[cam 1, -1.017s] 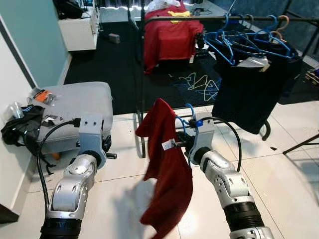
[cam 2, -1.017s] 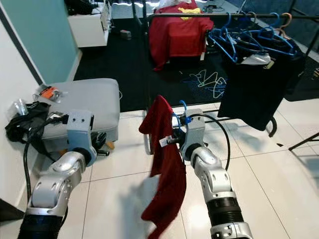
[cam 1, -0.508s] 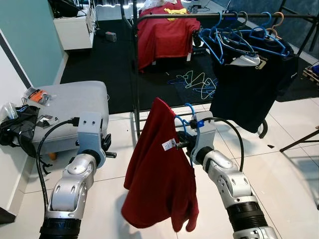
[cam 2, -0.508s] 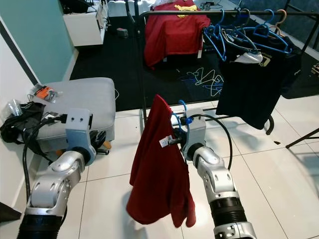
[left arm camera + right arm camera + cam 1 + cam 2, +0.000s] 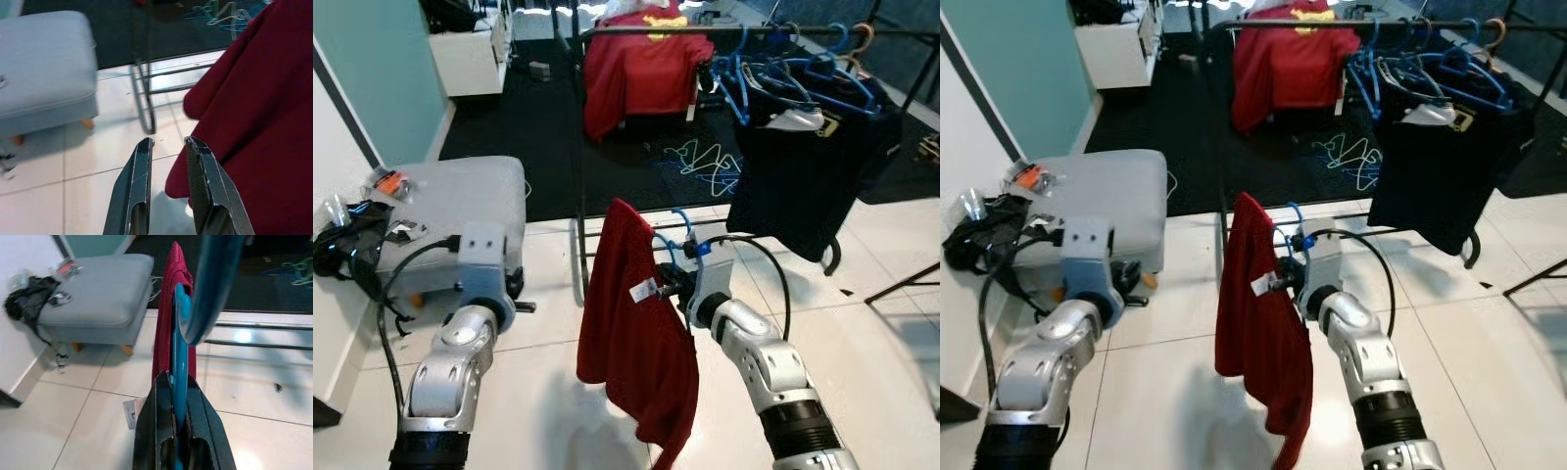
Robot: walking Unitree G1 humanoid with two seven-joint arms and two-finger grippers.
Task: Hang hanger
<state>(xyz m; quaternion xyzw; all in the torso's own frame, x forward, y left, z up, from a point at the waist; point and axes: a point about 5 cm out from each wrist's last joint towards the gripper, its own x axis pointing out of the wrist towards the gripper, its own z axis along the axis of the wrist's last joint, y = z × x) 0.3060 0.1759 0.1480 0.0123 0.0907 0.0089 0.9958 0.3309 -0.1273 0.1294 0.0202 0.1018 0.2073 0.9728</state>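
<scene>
Right wrist view, right gripper clamping blue hanger, red garment's white tag unreadable, left gripper slightly parted, empty.

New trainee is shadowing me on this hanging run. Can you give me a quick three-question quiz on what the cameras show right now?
1. True or false: the right gripper is shut on the blue hanger carrying the red garment.
2. What does the left gripper hold? A) red garment B) nothing C) black cable
3. Fill in: on the clothes rail, the blue hangers sit above a ____ garment.

Key: 1 true; 2 B; 3 black.
</scene>
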